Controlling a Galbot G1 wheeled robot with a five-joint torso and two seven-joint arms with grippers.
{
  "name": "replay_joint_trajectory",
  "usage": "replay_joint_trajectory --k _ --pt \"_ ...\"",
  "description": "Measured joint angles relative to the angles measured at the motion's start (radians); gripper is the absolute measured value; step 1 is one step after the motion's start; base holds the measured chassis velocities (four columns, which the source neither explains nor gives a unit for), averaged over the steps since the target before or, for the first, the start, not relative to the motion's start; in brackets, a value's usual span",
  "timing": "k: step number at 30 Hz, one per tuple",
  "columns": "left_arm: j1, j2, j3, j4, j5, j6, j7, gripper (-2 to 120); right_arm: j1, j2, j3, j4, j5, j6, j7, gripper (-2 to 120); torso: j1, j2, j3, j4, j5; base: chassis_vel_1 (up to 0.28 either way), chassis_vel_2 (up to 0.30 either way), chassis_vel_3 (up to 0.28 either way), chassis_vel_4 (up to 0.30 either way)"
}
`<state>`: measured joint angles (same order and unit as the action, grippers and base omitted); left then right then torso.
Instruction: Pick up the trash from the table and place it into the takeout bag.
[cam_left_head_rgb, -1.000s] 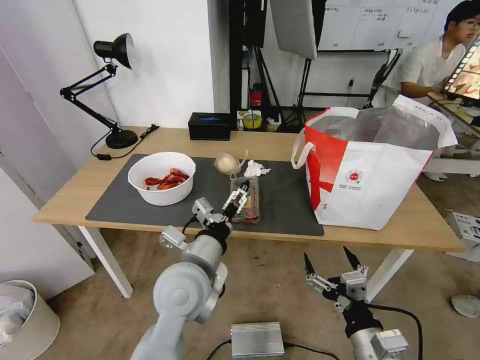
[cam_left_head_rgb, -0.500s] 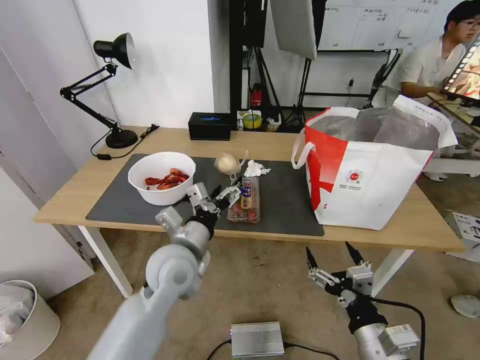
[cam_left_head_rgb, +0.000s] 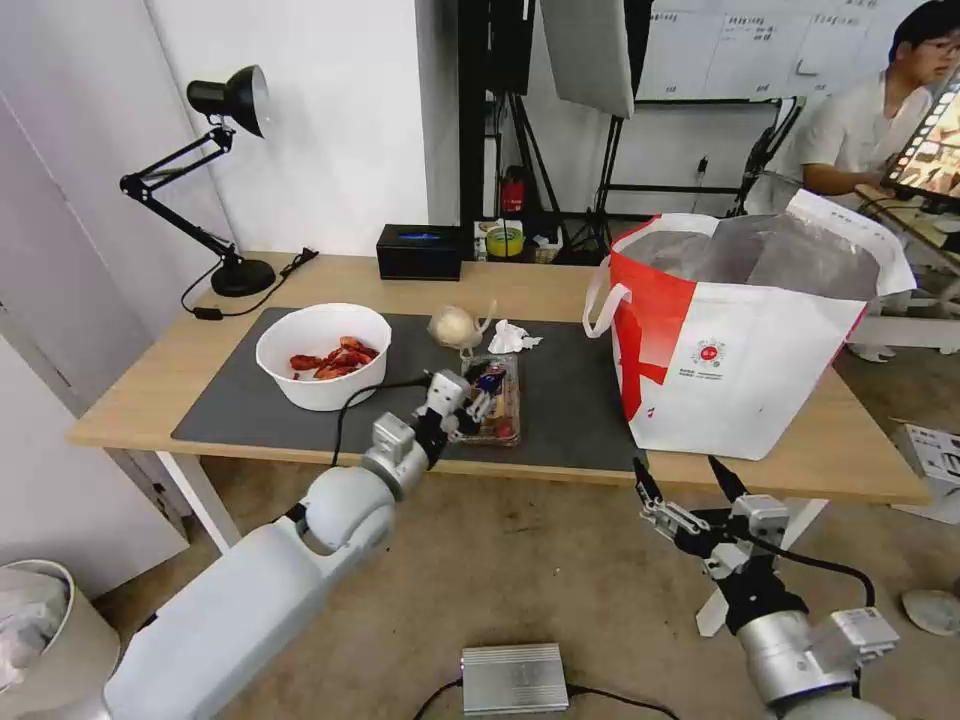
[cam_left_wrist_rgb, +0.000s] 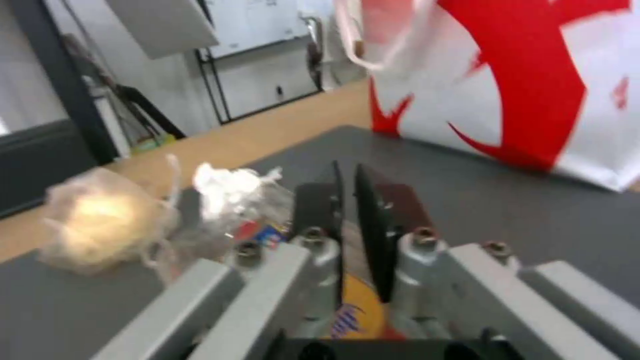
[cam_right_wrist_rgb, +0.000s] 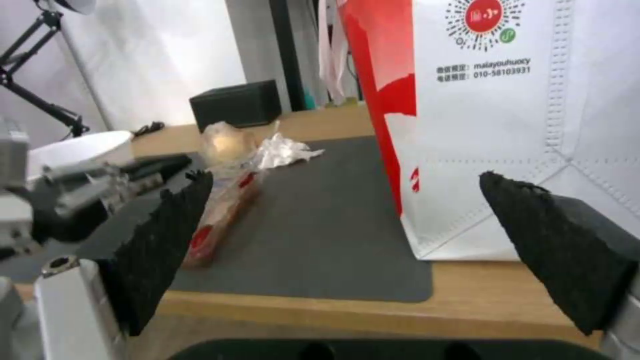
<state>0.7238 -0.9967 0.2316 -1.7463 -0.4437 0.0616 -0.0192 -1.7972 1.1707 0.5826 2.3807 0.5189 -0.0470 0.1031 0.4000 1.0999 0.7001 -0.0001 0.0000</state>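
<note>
- The left gripper (cam_left_head_rgb: 478, 395) is at the near left edge of the tray (cam_left_head_rgb: 495, 400), low over the mat (cam_left_head_rgb: 570, 400); its wrist view shows the two fingers (cam_left_wrist_rgb: 370, 220) pressed almost together with only a thin slit between them.
- Whether they pinch the tray's rim I cannot tell; the label and plastic show just under and beyond the fingertips.
- The step in hand looks like the first pick: taking the tray of tomatoes.
- The right gripper (cam_left_head_rgb: 690, 490) waits above the table's (cam_left_head_rgb: 760, 470) near edge, in front of the bag (cam_left_head_rgb: 760, 350), with its jaws spread wide.
- The tray lies on the mat at mid-table, long side running near to far, left of the bag and well apart from it.
- The tissue (cam_left_head_rgb: 510, 338) and the wrapped ball (cam_left_head_rgb: 455, 326) sit just beyond the tray's far end; the bowl (cam_left_head_rgb: 322, 355) with red shells stands further left.
- The bag stands upright at the right end of the table, mouth open, foil lining showing.
- Nothing from the table appears to be in the bag yet, though its inside is mostly hidden.
- The next move calls for a sure hold on the thin rim, then a lift high enough to clear the bag's tall wall before carrying right.
- The tray is light and springy, so a shallow pinch could slip.
</note>
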Motion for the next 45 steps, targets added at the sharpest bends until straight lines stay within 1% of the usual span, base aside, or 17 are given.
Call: replay_joint_trajectory --k 2,3,6,9,10,13,14,17,18,20,21,25,29,32,37,39,45 --pt "-0.003 0.0 0.006 0.012 0.0 0.019 0.023 0 0.007 -0.012 0.006 0.005 0.038 -0.017 0.008 100 0.0 0.0 0.0 0.0 0.0 0.0 0.0 0.0 0.0" --pt "-0.003 0.0 0.006 0.012 0.0 0.019 0.023 0 0.007 -0.012 0.006 0.005 0.038 -0.017 0.008 100 0.0 0.0 0.0 0.0 0.0 0.0 0.0 0.0 0.0" --pt "-0.003 0.004 0.008 0.011 -0.009 0.061 0.03 0 0.019 -0.026 0.009 0.01 0.076 -0.039 0.019 100 0.0 0.0 0.0 0.0 0.0 0.0 0.0 0.0 0.0" --pt "-0.004 0.01 0.002 0.009 -0.017 0.094 0.031 0 0.069 -0.063 0.009 0.015 0.2 -0.097 0.055 100 0.0 0.0 0.0 -0.0001 0.0 0.0 0.0 0.0 0.0" --pt "-0.004 0.01 0.002 0.009 -0.017 0.094 0.031 0 0.069 -0.063 0.009 0.015 0.2 -0.097 0.055 100 0.0 0.0 0.0 -0.0001 0.0 0.0 0.0 0.0 0.0" --pt "-0.01 0.027 0.002 0.009 -0.017 0.103 0.031 0 0.146 -0.107 0.008 0.015 0.383 -0.16 0.102 100 0.0 0.0 0.0 0.0002 0.0002 0.0 0.0 0.0 0.0" --pt "-0.01 0.027 0.002 0.009 -0.017 0.103 0.031 0 0.146 -0.107 0.008 0.015 0.383 -0.16 0.102 100 0.0 0.0 0.0 0.0002 0.0002 0.0 0.0 0.0 0.0" --pt "-0.013 0.037 0.004 0.012 -0.015 0.104 0.03 0 0.22 -0.166 0.012 0.009 0.545 -0.206 0.142 100 0.0 0.0 0.0 0.0002 0.0 0.0 0.0 0.0 0.0" --pt "-0.013 0.037 0.004 0.012 -0.015 0.104 0.03 0 0.22 -0.166 0.012 0.009 0.545 -0.206 0.142 100 0.0 0.0 0.0 0.0002 0.0 0.0 0.0 0.0 0.0" --pt "-0.006 0.038 0.004 0.012 -0.011 0.104 0.03 0 0.259 -0.209 0.015 -0.003 0.658 -0.232 0.168 100 0.0 0.0 0.0 0.0001 0.0001 0.0 0.0 0.0 0.0" --pt "-0.006 0.038 0.004 0.012 -0.011 0.104 0.03 0 0.259 -0.209 0.015 -0.003 0.658 -0.232 0.168 100 0.0 0.0 0.0 0.0001 0.0001 0.0 0.0 0.0 0.0" --pt "0.003 0.032 0.006 0.016 -0.005 0.104 0.03 0 0.343 -0.26 0.012 -0.031 0.842 -0.265 0.208 100 0.0 0.0 0.0 0.0 0.0001 0.0 0.0 0.0 0.0" --pt "0.003 0.03 0.008 0.019 -0.004 0.103 0.029 0 0.394 -0.279 0.004 -0.048 0.905 -0.276 0.225 100 0.0 0.0 0.0 0.0 0.0001 0.0 0.0 0.0 0.0" --pt "0.003 0.029 0.008 0.019 -0.005 0.102 0.026 0 0.477 -0.304 -0.017 -0.083 0.982 -0.297 0.251 100 0.0 0.0 0.0 0.0001 0.0 0.0 0.0 0.0 0.0" --pt "0.003 0.026 0.008 0.02 -0.006 0.102 0.022 0 0.549 -0.319 -0.045 -0.122 1.024 -0.32 0.28 100 0.0 0.0 0.0 0.0001 0.0001 0.0 0.0 0.0 0.0" --pt "0.003 0.02 0.007 0.025 -0.007 0.101 0.02 0 0.59 -0.319 -0.059 -0.147 1.052 -0.366 0.304 100 0.0 0.0 0.0 0.0001 0.0 0.0 0.0 0.0 0.0" --pt "0.002 0.014 0.005 0.034 -0.012 0.1 0.01 0 0.681 -0.287 -0.098 -0.207 1.112 -0.434 0.339 100 0.0 0.0 0.0 0.0 0.0 0.0 0.0 0.0 0.0"
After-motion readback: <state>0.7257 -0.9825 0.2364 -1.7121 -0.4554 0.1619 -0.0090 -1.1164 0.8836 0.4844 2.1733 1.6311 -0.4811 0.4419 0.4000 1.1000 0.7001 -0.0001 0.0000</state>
